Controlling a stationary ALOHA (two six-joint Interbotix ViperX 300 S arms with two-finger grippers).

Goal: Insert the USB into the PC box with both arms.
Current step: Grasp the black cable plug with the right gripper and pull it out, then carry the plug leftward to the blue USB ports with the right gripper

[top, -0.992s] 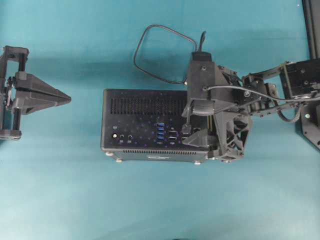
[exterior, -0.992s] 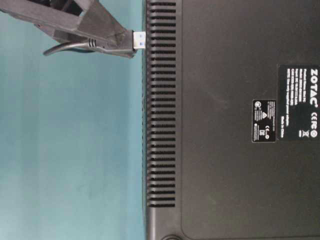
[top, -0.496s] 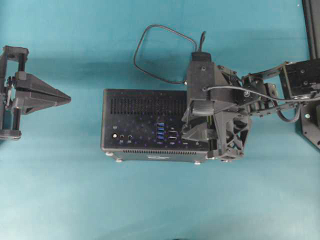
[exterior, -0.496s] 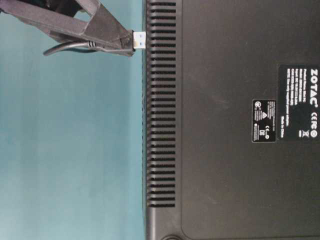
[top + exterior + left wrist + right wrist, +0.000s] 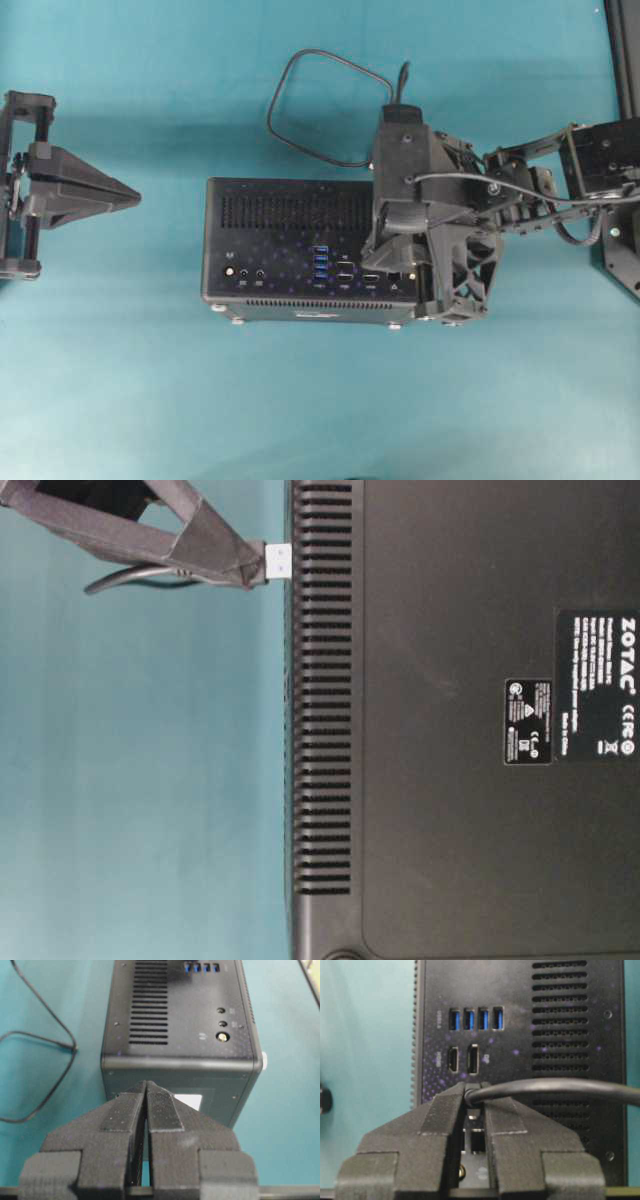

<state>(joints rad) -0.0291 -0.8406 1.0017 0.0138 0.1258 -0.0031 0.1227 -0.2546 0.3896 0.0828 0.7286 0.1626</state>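
Observation:
The black PC box [image 5: 290, 215] lies with its port face up, its blue USB ports [image 5: 320, 262] in a column. My right gripper [image 5: 388, 250] hangs over the box's right end, shut on the USB plug. In the table-level view the plug's metal tip [image 5: 279, 560] points at the box face [image 5: 325, 700], right at its surface. In the right wrist view the fingers [image 5: 445, 1110] clamp the USB [image 5: 475, 1094] below the blue ports [image 5: 476, 1018]. The cable loop [image 5: 300, 75] trails behind the box. My left gripper [image 5: 132, 197] is shut and empty, well left of the box.
The box's vent strip [image 5: 290, 210] and other sockets [image 5: 465, 1059] lie around the blue ports. The left wrist view shows the box's end face [image 5: 180, 1077] just ahead of the left gripper [image 5: 146, 1086] and cable [image 5: 55, 1035] on the teal table.
My right gripper has closed on the plug, uncovering sockets near the box's front edge. The plug's tip stayed in place in the table-level view. The left arm has not moved.

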